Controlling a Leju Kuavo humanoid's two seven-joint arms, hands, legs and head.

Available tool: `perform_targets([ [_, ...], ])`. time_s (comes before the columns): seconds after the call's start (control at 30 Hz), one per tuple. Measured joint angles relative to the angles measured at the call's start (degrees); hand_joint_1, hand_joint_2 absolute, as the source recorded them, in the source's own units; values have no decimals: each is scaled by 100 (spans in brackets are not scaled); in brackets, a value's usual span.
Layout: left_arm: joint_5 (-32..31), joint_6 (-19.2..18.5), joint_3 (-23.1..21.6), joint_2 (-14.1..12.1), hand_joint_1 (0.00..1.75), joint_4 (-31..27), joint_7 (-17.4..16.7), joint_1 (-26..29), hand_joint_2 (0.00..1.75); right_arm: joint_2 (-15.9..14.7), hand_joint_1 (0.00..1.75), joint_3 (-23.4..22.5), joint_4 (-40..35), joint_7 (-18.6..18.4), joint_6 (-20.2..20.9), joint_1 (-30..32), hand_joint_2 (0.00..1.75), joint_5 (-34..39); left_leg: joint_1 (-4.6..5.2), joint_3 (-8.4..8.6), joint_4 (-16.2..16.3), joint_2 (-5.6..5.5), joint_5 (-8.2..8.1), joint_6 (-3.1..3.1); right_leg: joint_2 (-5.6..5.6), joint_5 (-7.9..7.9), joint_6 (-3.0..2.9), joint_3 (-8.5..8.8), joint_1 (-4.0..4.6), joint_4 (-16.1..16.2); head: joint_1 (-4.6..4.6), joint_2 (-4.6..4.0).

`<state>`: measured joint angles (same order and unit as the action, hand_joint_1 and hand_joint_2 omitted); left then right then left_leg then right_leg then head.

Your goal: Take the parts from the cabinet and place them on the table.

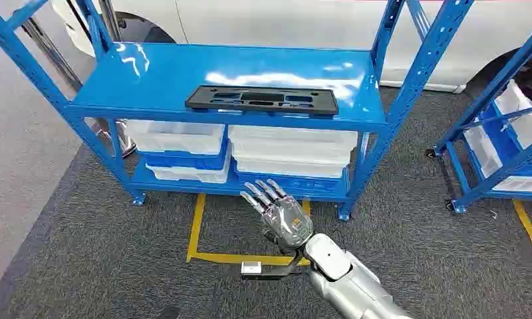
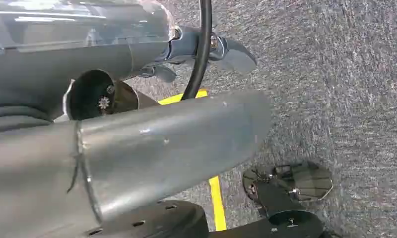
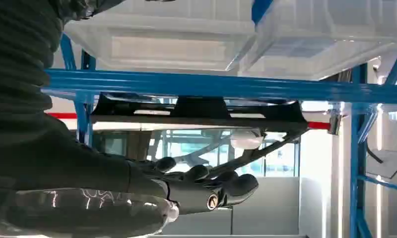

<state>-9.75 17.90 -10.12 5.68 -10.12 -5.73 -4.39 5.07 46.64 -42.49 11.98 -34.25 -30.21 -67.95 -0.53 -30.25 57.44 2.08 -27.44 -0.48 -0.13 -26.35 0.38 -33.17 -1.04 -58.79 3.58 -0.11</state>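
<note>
While the right hand point(image 1: 278, 212) is raised in front of the blue cabinet point(image 1: 150, 80) with its fingers point(image 1: 260, 195) stretched out, slightly spread and holding nothing, the black part point(image 1: 262, 100) lies flat on the cabinet's top shelf, close to that shelf's front edge and a little toward its right end. The hand sits below the height of that shelf and in front of it, well apart from the part, level with the lower shelf as the head view shows it. In the right wrist view the same dark fingers point(image 3: 201, 173) point toward the cabinet, with the part point(image 3: 196, 110) seen edge-on along the blue front rail. White plastic bins point(image 1: 177, 136) fill the lower shelf, stacked side by side beneath the part. Yellow floor tape point(image 1: 197, 229) marks a corner on the grey carpet point(image 1: 104, 266) just in front of the cabinet. The left hand's state cannot be told from the left wrist view, which looks down at the carpet.
</note>
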Motion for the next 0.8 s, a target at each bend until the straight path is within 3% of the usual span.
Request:
perform_targets([
  [0.03, 0, 0, 0, 0, 0, 0, 9, -2, 0, 0, 0, 7, 9, -4, 0, -6, 175, 7, 3, -12, 17, -5, -2, 43, -9, 5, 12, -6, -5, -4, -2, 0],
  [0.13, -4, 0, 0, 0, 0, 0, 24, -4, 0, 4, 0, 35, 13, -35, -4, -15, 175, 39, 11, -17, -21, -6, 9, 87, -13, 28, 50, 15, -2, 45, -2, 0],
  [0.17, -9, 0, -2, 2, 0, 0, 28, -7, 0, 19, 0, 35, 11, -44, -9, -23, 175, 50, -32, 72, -185, -2, 96, 132, -23, 29, 78, 34, 88, -3, -2, 0],
  [0.2, -24, 0, -7, 37, 0, 0, 28, -7, 0, 4, 0, 37, 15, -50, -17, -27, 175, 61, -63, 119, -247, 20, 127, 141, -49, -9, 98, -66, 79, -178, 10, 0],
  [0.3, -74, 7, -9, 42, 0, 0, 28, -28, 0, -2, 0, 44, 9, -66, -48, -49, 175, 118, -91, 149, -299, 32, 141, 181, 12, -584, 130, -647, 36, -1267, 11, 0],
  [0.33, -90, 7, -11, 44, 0, 0, 28, -26, 0, -11, 0, 48, 9, -68, -52, -39, 175, 120, -91, 151, -296, 30, 131, 178, 11, -664, 157, -836, 12, -1569, 13, 0],
  [0.37, -94, 9, -11, 44, 0, 0, 28, -22, 0, -22, 0, 54, 9, -77, -52, -37, 175, 127, -104, 154, -282, 25, 112, 161, 10, -594, 189, -941, -22, -1666, 9, 0],
  [0.4, -94, 9, -11, 44, 0, 0, 26, -19, 0, -26, 0, 68, 9, -83, -52, -41, 175, 127, -127, 165, -254, 14, 80, 129, 6, -368, 219, -892, -54, -1454, 11, 0],
  [0.47, -94, 9, -13, 46, 0, 0, 28, -21, 0, -31, 0, 81, -30, -87, -52, -47, 175, 131, -195, 208, -147, 6, -44, 21, -25, 261, 286, -462, -121, -478, 13, 0],
  [0.5, -96, 11, -13, 44, 0, 0, 28, -22, 0, -31, 0, 81, -48, -92, -50, -55, 175, 140, -203, 192, -70, 11, -123, -41, -65, 270, 326, -329, -129, -192, 13, 0],
  [0.53, -96, 20, -13, 35, 0, 2, 28, -37, 0, -31, 0, 92, -55, -98, -46, -78, 175, 153, -139, 130, 4, 7, -164, -102, -85, 184, 288, -351, -71, -203, 61, 0],
  [0.57, -101, 22, -17, 37, 0, 2, 24, -41, 0, -33, 0, 96, -100, -98, -39, -76, 175, 179, -130, 106, 23, 0, -175, -123, -60, 141, 144, -384, -93, -222, 41, 0],
  [0.67, -105, 33, -20, 37, 0, 2, 22, -38, 0, -61, 0, 103, -181, -90, 26, -61, 175, 303, -166, 174, -17, 44, -220, -202, -6, 70, 9, -390, -68, -242, 24, 0],
  [0.7, -103, 33, -24, 39, 0, 2, 22, -41, 0, -61, 0, 105, -228, -83, 24, -62, 175, 317, -181, 155, 74, -21, -294, -213, -1, 53, -48, -340, -78, -220, 15, 0],
  [0.73, -105, 33, -26, 39, 0, 2, 22, -50, 0, -61, 0, 107, -251, -83, 22, -81, 175, 328, -180, 48, 311, -73, -410, -198, 1, 33, -79, -309, -72, -215, 15, 0],
  [0.8, -105, 33, -37, 42, 0, 2, 20, -55, 0, -61, 0, 133, -289, -83, 22, -98, 175, 328, -149, -486, 1277, -125, -791, -184, 14, -5, -137, -264, -36, -215, 7, 0],
])
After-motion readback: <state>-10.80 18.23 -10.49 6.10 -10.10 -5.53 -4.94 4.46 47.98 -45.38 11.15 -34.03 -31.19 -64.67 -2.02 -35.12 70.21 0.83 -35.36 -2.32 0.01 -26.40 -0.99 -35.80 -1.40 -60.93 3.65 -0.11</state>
